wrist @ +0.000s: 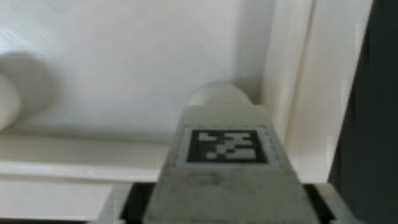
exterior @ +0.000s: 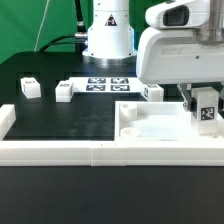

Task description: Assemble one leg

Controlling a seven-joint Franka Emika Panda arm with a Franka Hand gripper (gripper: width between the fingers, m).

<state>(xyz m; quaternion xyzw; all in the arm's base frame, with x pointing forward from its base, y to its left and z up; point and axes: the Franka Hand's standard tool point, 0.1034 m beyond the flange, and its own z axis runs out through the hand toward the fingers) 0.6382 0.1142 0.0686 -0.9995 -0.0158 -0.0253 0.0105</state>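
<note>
White plastic is making up nearly everything here, and the large white body is serving as the landmark, lying on the black table with its round recesses facing up. Over the body's corner at the exterior view's right, the gripper is hanging down and clamping the leg, a small white block showing its black-and-white tag toward the camera. The fingers are pressing its sides, and the leg is sitting low, at or just above the body's surface; whether it is touching cannot be told.

In the wrist view the leg is filling the lower middle, its tag facing the lens, with the body spreading pale behind it and a raised rim running alongside.

Three more legs are lying loose: one just beyond the body's far edge, another farther off, and a third farthest from the body. The marker board is lying flat beyond the body, near the robot base.
</note>
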